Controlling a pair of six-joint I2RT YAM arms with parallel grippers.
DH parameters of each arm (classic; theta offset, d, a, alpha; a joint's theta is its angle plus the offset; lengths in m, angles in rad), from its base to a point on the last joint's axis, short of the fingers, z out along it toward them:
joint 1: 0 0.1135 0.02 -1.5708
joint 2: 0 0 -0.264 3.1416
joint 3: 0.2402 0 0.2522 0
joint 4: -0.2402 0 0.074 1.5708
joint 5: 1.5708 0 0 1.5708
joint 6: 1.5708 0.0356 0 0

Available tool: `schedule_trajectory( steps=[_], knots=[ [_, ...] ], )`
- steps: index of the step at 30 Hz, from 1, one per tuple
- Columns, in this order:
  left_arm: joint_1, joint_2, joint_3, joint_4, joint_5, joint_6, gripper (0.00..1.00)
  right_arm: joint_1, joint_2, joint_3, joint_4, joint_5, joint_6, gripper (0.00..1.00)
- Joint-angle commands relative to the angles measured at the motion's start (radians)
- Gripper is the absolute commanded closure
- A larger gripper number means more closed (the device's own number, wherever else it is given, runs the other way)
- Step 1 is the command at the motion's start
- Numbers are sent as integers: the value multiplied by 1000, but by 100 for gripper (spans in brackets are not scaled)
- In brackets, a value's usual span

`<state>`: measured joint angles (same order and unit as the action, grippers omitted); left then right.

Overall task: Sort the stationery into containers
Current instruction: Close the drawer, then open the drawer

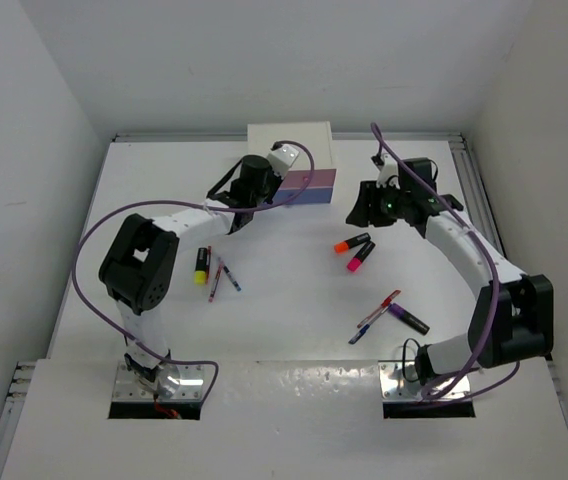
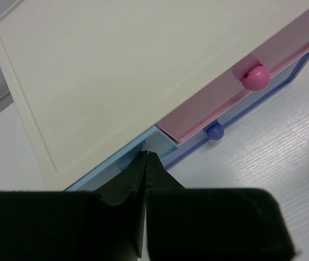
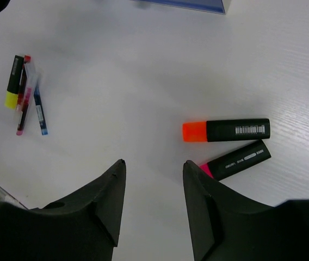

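The white cabinet (image 1: pixel 290 140) stands at the back; its pink drawer (image 2: pixel 220 106) and periwinkle drawer (image 2: pixel 263 95) are shut. My left gripper (image 2: pixel 146 154) is shut, with its tips against the light-blue drawer (image 2: pixel 119 163), whose knob is hidden; it also shows in the top view (image 1: pixel 267 190). My right gripper (image 3: pixel 153 162) is open and empty above the table, just left of the orange highlighter (image 3: pixel 225 130) and pink highlighter (image 3: pixel 236 160). A yellow highlighter (image 1: pixel 202 265), a red pen (image 1: pixel 215 281) and a blue pen (image 1: pixel 232 278) lie at the left. No erasers show.
A purple highlighter (image 1: pixel 407 319), a red pen (image 1: pixel 384 303) and a blue pen (image 1: pixel 364 328) lie near the right arm's base. White walls close in the table on three sides. Purple cables loop off both arms.
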<state>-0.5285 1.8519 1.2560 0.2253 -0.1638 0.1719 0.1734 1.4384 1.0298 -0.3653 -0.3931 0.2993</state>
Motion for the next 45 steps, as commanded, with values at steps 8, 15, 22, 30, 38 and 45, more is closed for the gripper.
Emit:
schedule_trajectory(
  steps=[8, 15, 22, 30, 38, 45],
  knots=[
    [7, -25, 43, 54, 12, -11, 72, 31, -68, -7, 71, 42, 55, 54],
    [7, -218, 95, -134, 131, -236, 47, 49, -101, -25, 175, 135, 136, 55],
    [65, -275, 167, -277, 201, -382, 42, 69, -53, -54, 330, 157, 434, 51],
    [114, -208, 266, -339, 267, -437, 39, 207, 121, 85, 384, 389, 312, 58],
    [102, -111, 348, -380, 187, -410, 37, 284, 269, 232, 368, 583, 270, 59],
    [131, -25, 370, -357, 230, -426, 39, 314, 375, 297, 378, 634, 242, 58]
  ],
)
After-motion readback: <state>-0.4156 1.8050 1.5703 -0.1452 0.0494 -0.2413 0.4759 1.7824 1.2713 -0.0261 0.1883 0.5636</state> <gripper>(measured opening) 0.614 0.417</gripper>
